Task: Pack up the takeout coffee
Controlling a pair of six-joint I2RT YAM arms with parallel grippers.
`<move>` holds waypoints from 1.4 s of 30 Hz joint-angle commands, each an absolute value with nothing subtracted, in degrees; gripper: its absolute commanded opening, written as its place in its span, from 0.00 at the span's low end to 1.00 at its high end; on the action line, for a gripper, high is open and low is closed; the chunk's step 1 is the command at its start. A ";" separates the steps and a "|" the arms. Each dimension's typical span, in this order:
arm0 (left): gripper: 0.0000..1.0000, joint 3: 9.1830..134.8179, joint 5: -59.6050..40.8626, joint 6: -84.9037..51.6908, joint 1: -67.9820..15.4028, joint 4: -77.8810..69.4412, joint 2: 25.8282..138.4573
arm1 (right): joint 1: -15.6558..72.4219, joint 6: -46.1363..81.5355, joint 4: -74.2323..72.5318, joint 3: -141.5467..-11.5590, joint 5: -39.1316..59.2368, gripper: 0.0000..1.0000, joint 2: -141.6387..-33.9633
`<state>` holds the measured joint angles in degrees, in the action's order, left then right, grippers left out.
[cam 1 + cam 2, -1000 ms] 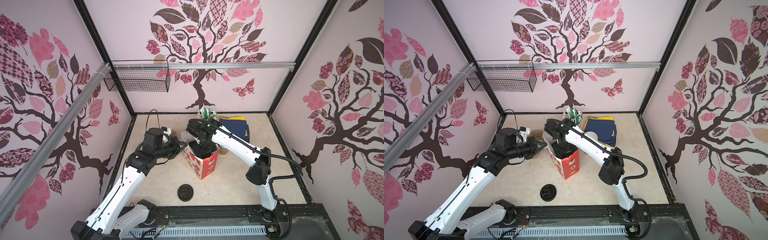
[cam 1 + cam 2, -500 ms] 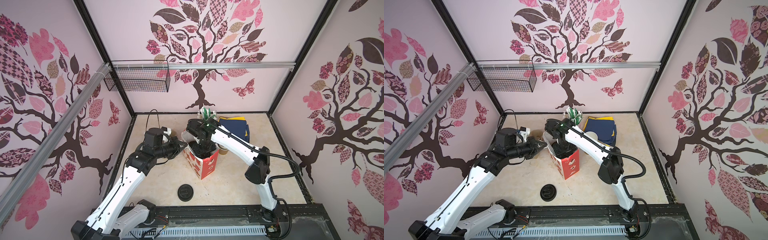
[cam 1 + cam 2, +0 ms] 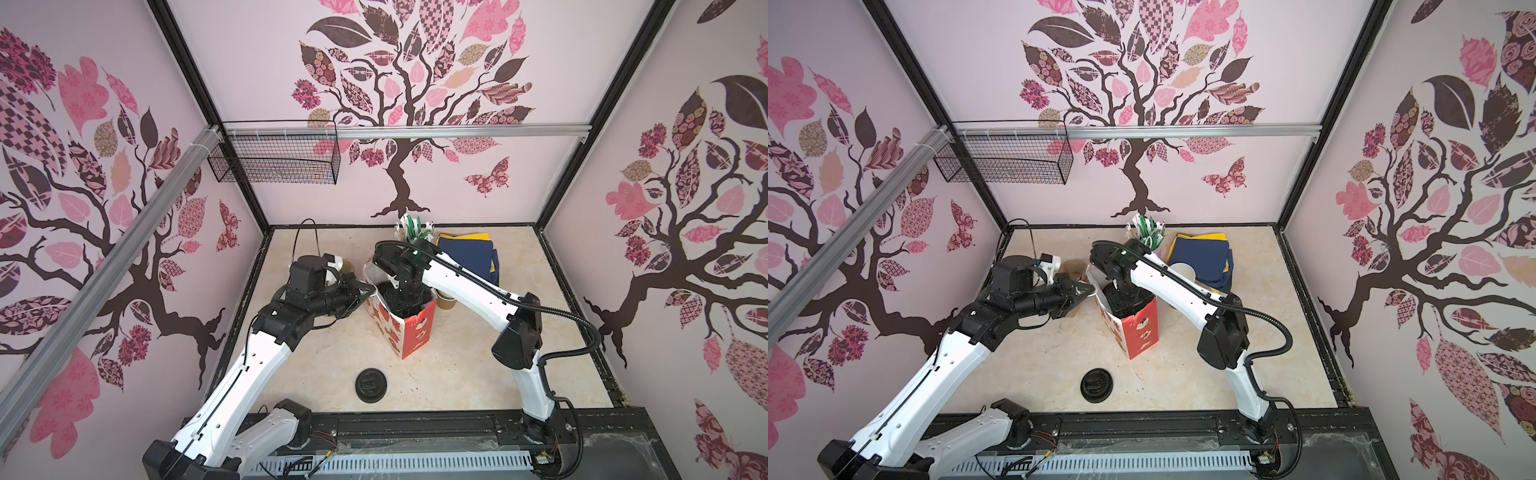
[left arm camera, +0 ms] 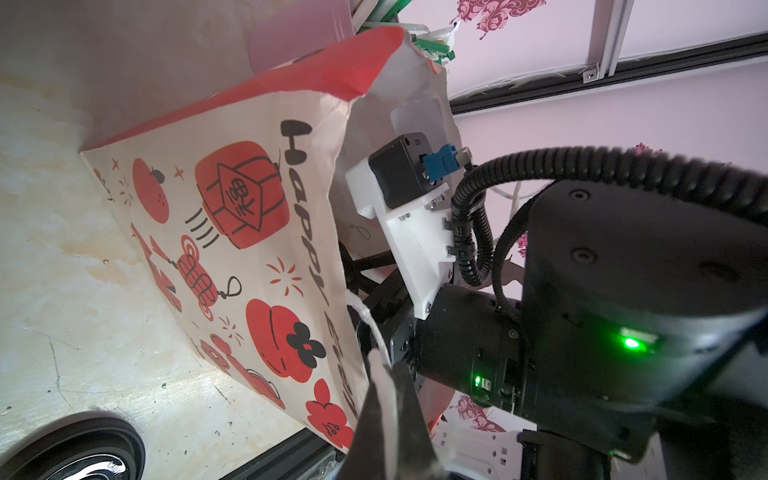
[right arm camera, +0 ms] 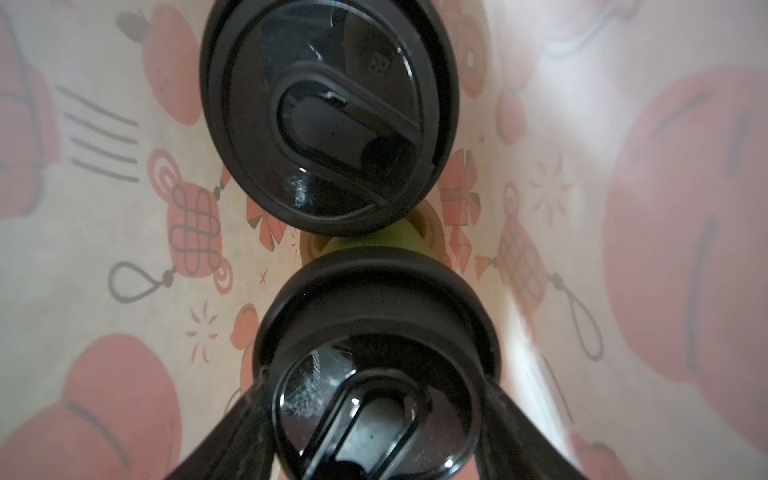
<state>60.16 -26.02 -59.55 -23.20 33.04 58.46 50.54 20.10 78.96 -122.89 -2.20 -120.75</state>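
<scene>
The red-and-white paper bag (image 3: 409, 334) (image 3: 1140, 332) stands open in the middle of the table. My right gripper (image 3: 405, 301) reaches down into it, fingertips hidden in both top views. Seen from the right wrist, two takeout coffee cups with black sip lids stand inside the bag. The nearer cup (image 5: 374, 332) sits between my right gripper's (image 5: 374, 382) fingers, which press on its lid rim. The farther cup (image 5: 328, 112) stands free beside it. My left gripper (image 3: 368, 289) (image 4: 388, 374) is shut on the bag's (image 4: 232, 232) white top edge and holds it open.
A loose black lid (image 3: 371, 385) (image 3: 1096, 385) lies near the front edge. An open, lidless paper cup (image 3: 446, 300) (image 3: 1183, 272) stands right of the bag. Blue napkins (image 3: 469, 253) and a holder of stirrers (image 3: 411, 228) are at the back. A wire basket (image 3: 274, 156) hangs on the back wall.
</scene>
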 commanded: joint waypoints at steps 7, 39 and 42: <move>0.00 59.19 -25.62 -58.88 -23.40 32.52 58.66 | 50.56 19.17 76.61 -119.93 -1.92 0.67 -123.65; 0.00 58.99 -24.96 -58.97 -23.41 32.15 58.90 | 49.93 20.05 79.22 -120.27 -1.23 0.67 -120.57; 0.00 58.93 -25.05 -58.90 -23.46 32.19 59.01 | 49.88 19.96 78.10 -119.34 -1.32 0.66 -120.75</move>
